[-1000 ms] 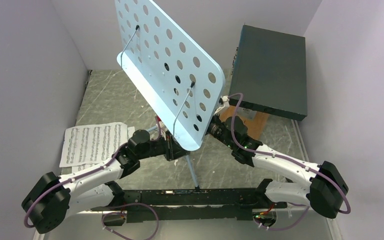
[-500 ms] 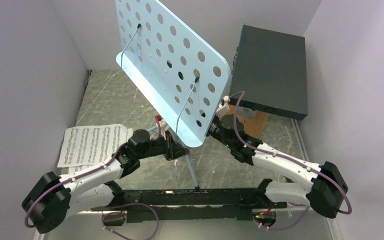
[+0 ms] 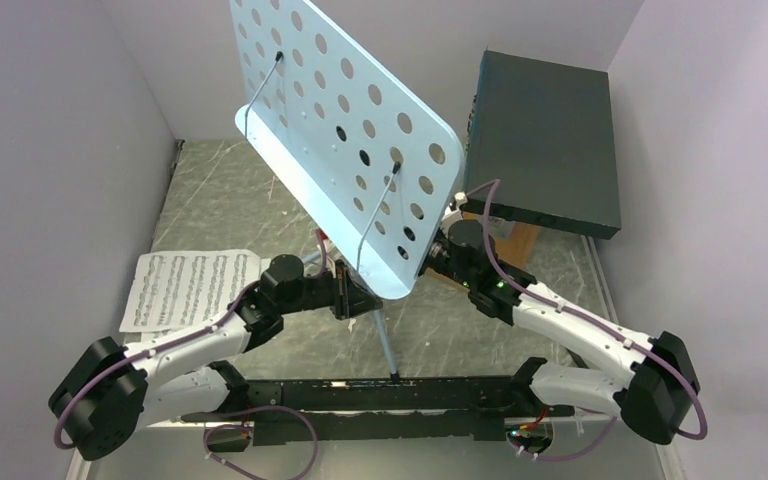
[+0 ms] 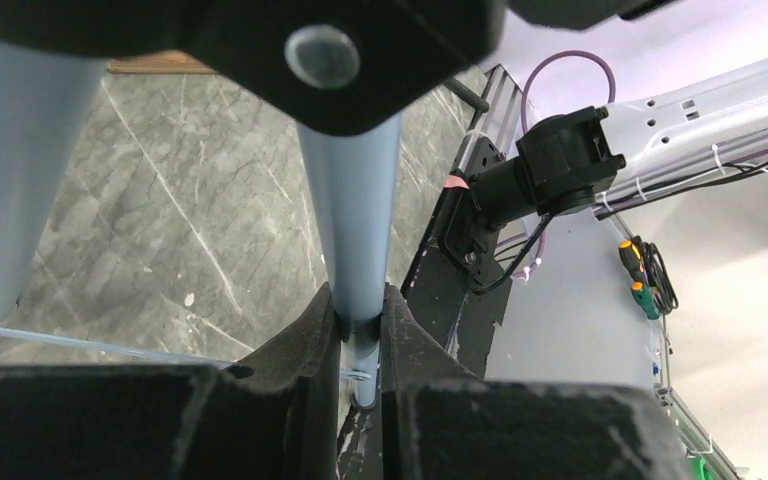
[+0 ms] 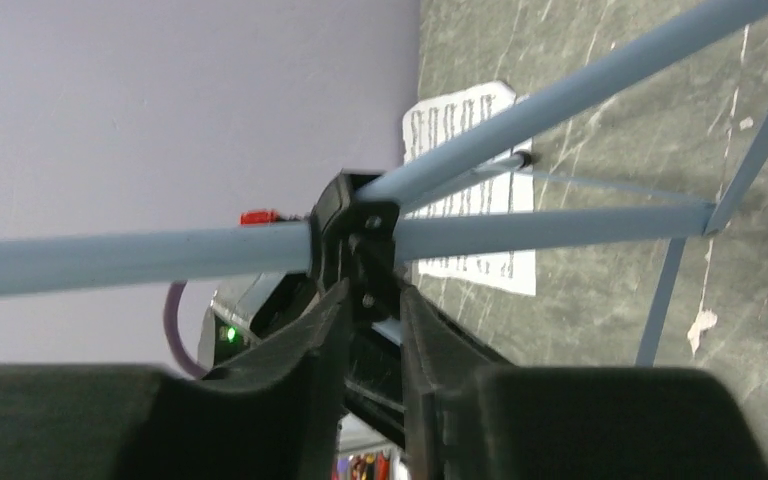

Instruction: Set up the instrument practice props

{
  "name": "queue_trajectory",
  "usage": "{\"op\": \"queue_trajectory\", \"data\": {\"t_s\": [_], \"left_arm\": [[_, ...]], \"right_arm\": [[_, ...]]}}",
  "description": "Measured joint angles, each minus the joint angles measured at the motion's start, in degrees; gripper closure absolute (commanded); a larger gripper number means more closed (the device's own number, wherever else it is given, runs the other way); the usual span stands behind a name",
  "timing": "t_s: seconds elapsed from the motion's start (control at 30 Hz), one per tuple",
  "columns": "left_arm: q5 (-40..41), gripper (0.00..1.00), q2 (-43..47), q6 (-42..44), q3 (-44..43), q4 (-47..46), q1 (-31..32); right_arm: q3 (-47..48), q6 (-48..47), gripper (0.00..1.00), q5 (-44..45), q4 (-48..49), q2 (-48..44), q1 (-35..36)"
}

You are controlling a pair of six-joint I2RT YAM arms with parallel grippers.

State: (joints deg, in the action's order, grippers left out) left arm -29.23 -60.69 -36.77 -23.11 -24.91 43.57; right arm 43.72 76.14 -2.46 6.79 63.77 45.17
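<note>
I am watching the light blue music stand [image 3: 305,150] standing mid-desk between my two arms, its perforated tray riding high and tilting back toward the far wall, its post running roughly upright and one leg reaching down toward the near edge. The left fingers [image 4: 310,340] are clamping narrowly on one of its blue tubes just under a black fitting; whether that tube is a leg or the post I cannot tell. The right fingers [image 5: 320,330] are coming in from the other side and standing close either side of the black collar [image 5: 355,225] where the tubes meet, but I am not seeing clearly whether they are pinching it or only bracketing it. So both arms are working low on the stand, beneath the tray, with its long axis rising between them. The sheet-music pages [image 3: 185,285] are lying flat on the desk [image 3: 220,200] to the left, well apart from the tray and just beside the left arm, which I am judging the nearer one for fetching them once the stand is settled. The metronome is not showing anywhere. The dark box [image 3: 545,130] is sitting on its wooden board [image 3: 520,240] at the far right, behind the right arm.
</note>
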Motion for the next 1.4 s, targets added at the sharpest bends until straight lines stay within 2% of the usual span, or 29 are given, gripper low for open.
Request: {"op": "queue_trajectory", "data": {"t_s": [0.07, 0.2, 0.4, 0.6, 0.73, 0.83, 0.93, 1.07, 1.17, 1.4], "left_arm": [[-0.2, 1.0, -1.2, 0.3, -1.0, 0.0, 0.2], [-0.2, 1.0, -3.4, 0.4, -2.5, -0.3, 0.4], [-0.3, 1.0, -3.7, 0.4, -2.5, -0.5, 0.5], [-1.0, 1.0, -5.2, 0.4, -3.0, -1.7, 0.5], [-1.0, 1.0, -5.6, 0.3, -3.0, -2.3, 0.5], [-1.3, 1.0, -6.1, 0.3, -3.0, -3.0, 0.5], [-1.6, 1.0, -6.6, 0.2, -3.1, -3.7, 0.5], [-1.6, 1.0, -6.9, 0.2, -3.1, -4.2, 0.6], [-1.6, 1.0, -7.1, 0.2, -3.1, -4.5, 0.6], [-1.6, 1.0, -7.2, 0.1, -2.2, -6.4, 0.6]], "right_arm": [[-0.6, -0.6, 0.46, -2.5, -0.9, -1.6, -0.8], [-1.4, -6.0, 0.35, -6.9, -5.5, -4.1, -2.1], [-4.8, -19.5, 0.29, -13.4, -11.9, -9.6, -4.3], [-8.8, -41.1, 0.29, -17.3, -19.2, -16.1, -6.8], [-11.7, -60.7, 0.22, -21.6, -12.7, -26.0, -6.3], [-14.1, -71.5, 0.21, -24.3, -4.0, -29.0, -6.3], [-13.7, -78.1, 0.22, -27.9, -0.1, -25.3, -6.3], [-11.5, -85.1, 0.21, -34.6, 1.1, -18.1, -5.9], [-11.4, -94.7, 0.23, -37.4, 0.2, -17.3, -4.3], [-10.6, -116.1, 0.34, -34.9, 2.4, -18.3, -1.0]]}}
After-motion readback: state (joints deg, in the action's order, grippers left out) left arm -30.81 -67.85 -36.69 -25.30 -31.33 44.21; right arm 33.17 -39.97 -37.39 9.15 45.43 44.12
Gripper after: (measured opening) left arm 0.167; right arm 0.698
